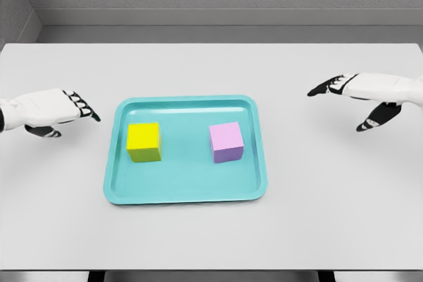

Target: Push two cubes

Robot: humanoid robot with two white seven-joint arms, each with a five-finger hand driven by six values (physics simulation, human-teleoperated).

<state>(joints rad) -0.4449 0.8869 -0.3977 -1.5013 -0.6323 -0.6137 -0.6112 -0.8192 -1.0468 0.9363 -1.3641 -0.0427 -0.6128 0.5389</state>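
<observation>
A yellow cube [144, 142] sits in the left half of a teal tray [185, 191], and a pink-purple cube [227, 142] sits in its right half. The two cubes stand apart, both flat on the tray floor. My left hand [74, 108] hovers just outside the tray's left rim, fingers stretched toward it and holding nothing. My right hand [350, 97] is well to the right of the tray, fingers extended and spread, also holding nothing.
The tray lies in the middle of a white table [211, 70]. A grey wall and floor strip run behind the table's far edge.
</observation>
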